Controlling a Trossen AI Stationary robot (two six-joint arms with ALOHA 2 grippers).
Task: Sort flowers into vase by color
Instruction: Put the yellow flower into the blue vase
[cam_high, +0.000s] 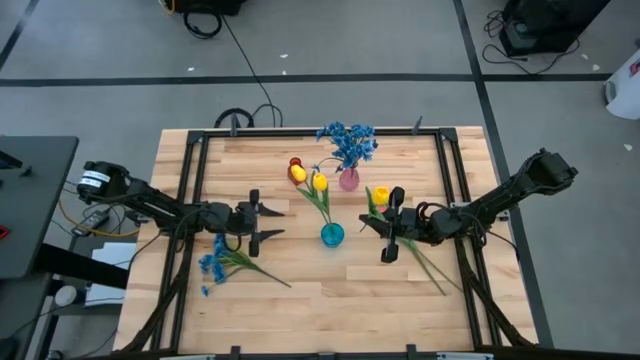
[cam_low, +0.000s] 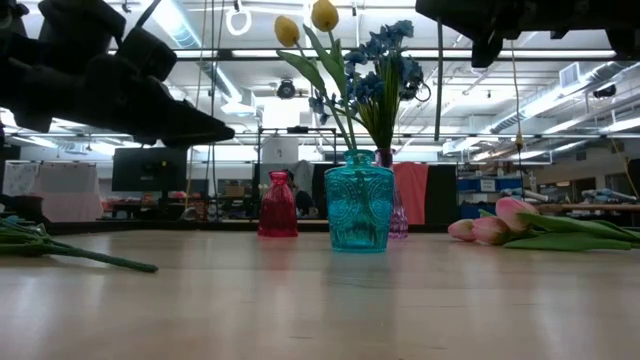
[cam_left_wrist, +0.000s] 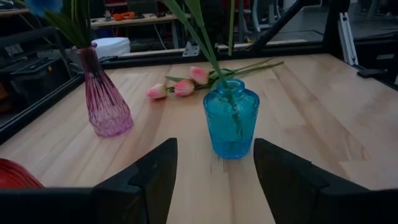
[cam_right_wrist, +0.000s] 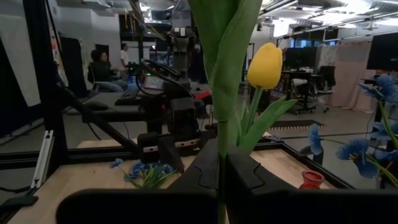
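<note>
The right gripper (cam_high: 390, 236) hangs just right of the blue vase (cam_high: 332, 235), fingers pinched on a yellow tulip (cam_right_wrist: 265, 65); the left gripper (cam_high: 262, 225) waits opposite, spread wide, empty; pink tulips (cam_low: 492, 228) lie on the table (cam_high: 400, 290).

Left arm extended from the left edge toward frame centre, left end effector (cam_high: 268, 224) held with fingers spread wide, right arm reached in from the right, right end effector (cam_high: 389, 237) clamped shut on a flower stem (cam_right_wrist: 222, 146)

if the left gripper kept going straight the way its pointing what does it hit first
Most likely the blue vase: it stands straight ahead of the left gripper, framed between its open jaws in the left wrist view. Depth is uncertain, but nothing shows in between.
</note>
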